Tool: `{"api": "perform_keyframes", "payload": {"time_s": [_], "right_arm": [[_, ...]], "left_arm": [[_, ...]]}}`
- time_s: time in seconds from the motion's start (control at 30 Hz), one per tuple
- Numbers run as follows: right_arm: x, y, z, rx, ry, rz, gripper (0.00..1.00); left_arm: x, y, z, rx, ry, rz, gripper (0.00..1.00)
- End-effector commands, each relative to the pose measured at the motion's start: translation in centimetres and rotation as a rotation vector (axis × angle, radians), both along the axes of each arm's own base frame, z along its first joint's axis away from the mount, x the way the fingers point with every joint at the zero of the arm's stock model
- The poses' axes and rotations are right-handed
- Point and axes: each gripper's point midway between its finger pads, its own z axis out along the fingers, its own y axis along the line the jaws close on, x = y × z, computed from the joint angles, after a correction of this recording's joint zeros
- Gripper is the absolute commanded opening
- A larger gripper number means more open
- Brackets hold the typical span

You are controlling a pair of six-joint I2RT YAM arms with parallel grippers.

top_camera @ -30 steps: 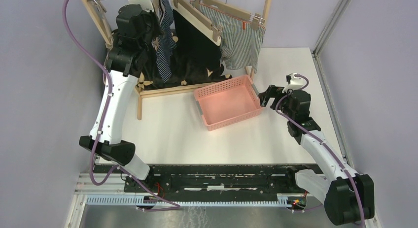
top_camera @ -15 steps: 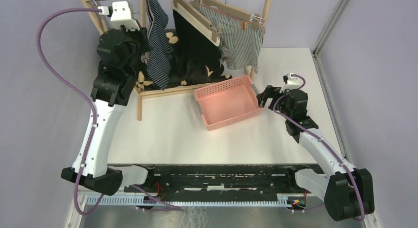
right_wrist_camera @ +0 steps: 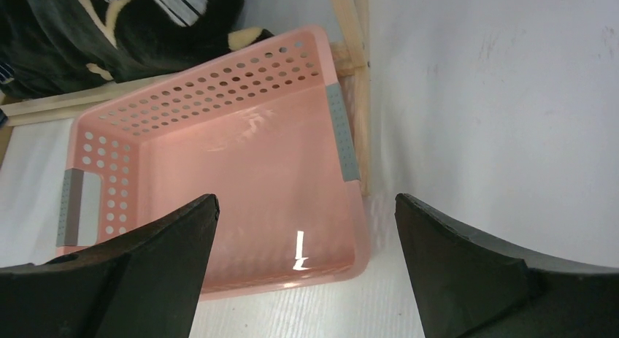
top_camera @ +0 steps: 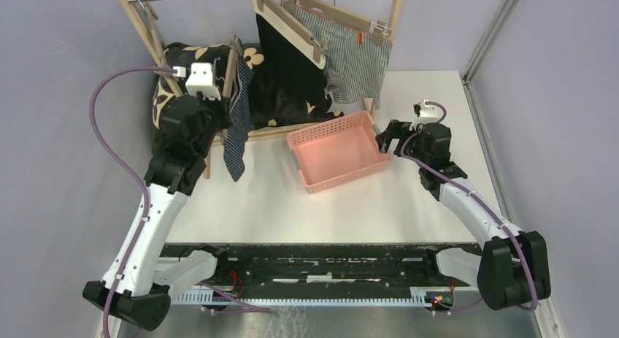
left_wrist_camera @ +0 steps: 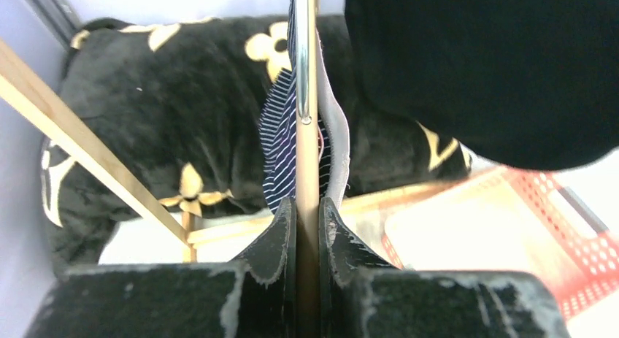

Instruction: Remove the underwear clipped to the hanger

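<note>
My left fingers (left_wrist_camera: 285, 228) pinch the wooden hanger (left_wrist_camera: 307, 170); my right fingers (right_wrist_camera: 164, 239) are open. A slip could drop the navy striped boxers (left_wrist_camera: 281, 148) at nine o'clock of the pink basket (right_wrist_camera: 204, 90).

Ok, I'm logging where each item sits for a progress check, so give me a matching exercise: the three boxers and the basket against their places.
1 navy striped boxers
2 black boxers
3 grey-and-white striped boxers
4 pink basket

A empty, on the table
B on the rack, right end
C on the hanger in the shut left gripper
D on the rack, left of the other hung pair

Pairs: 1-C, 2-D, 3-B, 4-A
</note>
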Motion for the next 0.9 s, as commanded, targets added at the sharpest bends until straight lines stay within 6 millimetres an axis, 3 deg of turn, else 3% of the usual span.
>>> {"api": "perform_keyframes", "payload": {"time_s": [0.0, 0.2, 0.3, 0.43, 0.6, 0.87], "right_arm": [[1.9, 2.0, 4.7, 0.052, -0.099, 0.074, 1.00], [2.1, 5.8, 7.2, 0.159, -0.112, 0.258, 0.99], [1.7, 6.7, 7.0, 0.141, -0.101, 0.304, 0.99], [1.1, 6.9, 7.0, 0.113, -0.095, 0.328, 0.99], [-0.5, 8.0, 8.1, 0.118, -0.106, 0.421, 1.00], [-4.7, 9.9, 10.8, 0.141, -0.166, 0.644, 1.00]], "left_arm": [[-2.2, -2.5, 0.2, -0.051, -0.025, -0.171, 0.03], [-4.2, -5.9, -5.8, -0.074, 0.111, -0.374, 0.03], [-5.8, -6.4, -8.8, -0.163, 0.183, -0.389, 0.03], [-8.8, -7.4, -8.1, -0.214, 0.185, -0.487, 0.03], [-13.6, -10.4, -7.1, -0.271, 0.204, -0.754, 0.03], [-18.3, -12.4, -10.8, -0.318, 0.322, -0.993, 0.03]]}}
